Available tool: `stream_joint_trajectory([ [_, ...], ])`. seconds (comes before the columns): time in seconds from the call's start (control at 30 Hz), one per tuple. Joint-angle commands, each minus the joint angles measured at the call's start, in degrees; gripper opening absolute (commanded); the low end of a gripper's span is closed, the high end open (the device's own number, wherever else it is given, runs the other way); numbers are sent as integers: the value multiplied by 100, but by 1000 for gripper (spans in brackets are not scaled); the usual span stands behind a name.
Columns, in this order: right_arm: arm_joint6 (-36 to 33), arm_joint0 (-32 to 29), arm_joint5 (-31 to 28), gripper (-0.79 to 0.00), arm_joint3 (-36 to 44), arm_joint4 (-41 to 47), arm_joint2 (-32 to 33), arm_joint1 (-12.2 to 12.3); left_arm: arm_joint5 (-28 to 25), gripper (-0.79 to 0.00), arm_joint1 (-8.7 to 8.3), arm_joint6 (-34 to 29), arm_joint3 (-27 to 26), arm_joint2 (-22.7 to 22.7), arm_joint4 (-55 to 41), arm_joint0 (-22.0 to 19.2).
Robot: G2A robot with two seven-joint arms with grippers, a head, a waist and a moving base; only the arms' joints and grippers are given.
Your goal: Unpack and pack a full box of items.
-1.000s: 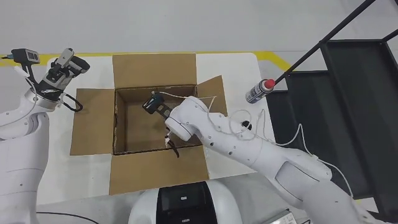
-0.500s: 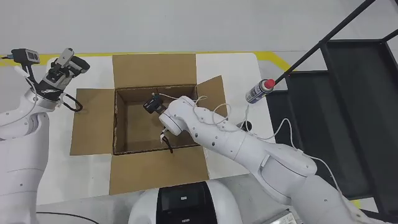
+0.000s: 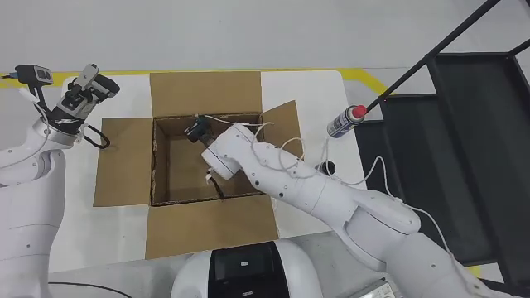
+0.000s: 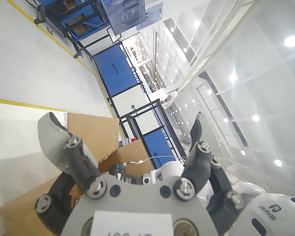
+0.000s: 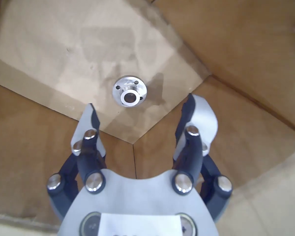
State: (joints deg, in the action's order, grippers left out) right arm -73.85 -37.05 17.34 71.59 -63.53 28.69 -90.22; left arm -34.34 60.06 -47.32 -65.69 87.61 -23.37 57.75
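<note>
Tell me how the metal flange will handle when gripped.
The metal flange looks solid: probably rigid, heavy for its size. Its polished rim may slip. Lying flat on the box floor, it should not roll.

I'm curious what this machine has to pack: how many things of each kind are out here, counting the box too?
Cardboard box: 1
Metal flange, lying on the box floor: 1
Spray can, standing outside the box: 1
Total: 3
A small dark thing outside the box is too unclear to count.
</note>
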Motion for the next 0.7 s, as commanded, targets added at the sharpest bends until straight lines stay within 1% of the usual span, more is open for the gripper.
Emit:
stream_joint_trajectory([
  [0.0,-400,-264,16,0,1030,-288,338,200,0,0,0,0,0,0,0,0],
  [0.07,-788,-714,-147,0,2187,-378,865,439,0,0,0,0,0,0,0,0],
  [0.17,-1405,-1536,-585,0,3756,-659,1770,781,0,0,0,0,0,0,0,0],
  [0.23,-1415,-2143,-896,0,4614,-877,2277,973,0,0,0,0,0,0,0,0],
  [0.3,-1415,-2755,-1115,0,5499,-710,2774,1117,0,0,0,0,0,0,0,0],
  [0.37,-1415,-3292,-1327,0,6075,-792,3293,1252,0,0,0,0,0,0,0,0],
  [0.4,-1415,-3526,-1363,0,6305,-754,3562,1302,0,0,0,0,0,0,0,0],
  [0.5,-1415,-3760,-1493,0,6305,-518,4290,1383,0,0,0,0,0,0,0,0],
  [0.67,-1403,-4300,-1512,0,6305,0,5370,1474,0,0,0,0,0,0,0,0],
])
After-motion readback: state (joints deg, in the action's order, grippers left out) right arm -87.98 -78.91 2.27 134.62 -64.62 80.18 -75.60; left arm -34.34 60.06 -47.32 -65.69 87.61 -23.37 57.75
